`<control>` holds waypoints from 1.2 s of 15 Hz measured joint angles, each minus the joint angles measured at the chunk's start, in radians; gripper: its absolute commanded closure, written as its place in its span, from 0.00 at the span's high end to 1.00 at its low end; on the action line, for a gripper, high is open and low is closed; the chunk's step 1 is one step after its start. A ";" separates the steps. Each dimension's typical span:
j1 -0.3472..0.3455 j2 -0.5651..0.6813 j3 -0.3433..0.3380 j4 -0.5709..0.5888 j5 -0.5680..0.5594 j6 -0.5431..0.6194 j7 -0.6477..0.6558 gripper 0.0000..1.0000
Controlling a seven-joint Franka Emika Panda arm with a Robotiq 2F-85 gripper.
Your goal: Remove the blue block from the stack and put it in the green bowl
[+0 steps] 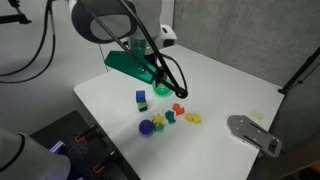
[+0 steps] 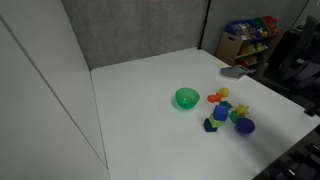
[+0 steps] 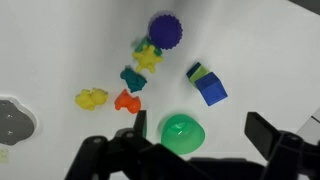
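Blue block (image 3: 211,91) sits on top of the light green block (image 3: 196,71). The two and a dark blue block at the bottom make the stack (image 1: 141,99), which stands on the white table (image 1: 225,85) just beside the bowl (image 3: 182,131) without touching it. In the wrist view the bowl lies low in the middle. The gripper (image 3: 198,124) hangs above it, and its dark fingers (image 3: 266,133) are spread wide to either side of the bowl with nothing between them. The stack appears just up and to the right of the bowl there, and the green block peeks out from behind the blue one. A purple ball (image 3: 165,30) rests well apart from the bowl, beyond the stack. Up and to the left of the bowl lies a loose cluster of small toys (image 3: 132,78): a yellow one nearest the ball, then a teal one, an orange one and another yellow one. A flat grey object (image 3: 14,120) lies well apart from the bowl, at the left edge. In an exterior view the bowl (image 2: 186,98) stands alone on the table, with the stack (image 2: 216,118) and the ball (image 2: 245,126) off to one side of it. The orange and yellow toys lie on that same side.
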 measured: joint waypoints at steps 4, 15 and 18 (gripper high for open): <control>0.000 0.000 0.000 0.000 0.000 0.000 0.000 1.00; -0.044 0.126 0.082 0.041 0.000 0.070 0.058 1.00; -0.052 0.206 0.102 0.060 0.000 0.100 0.092 1.00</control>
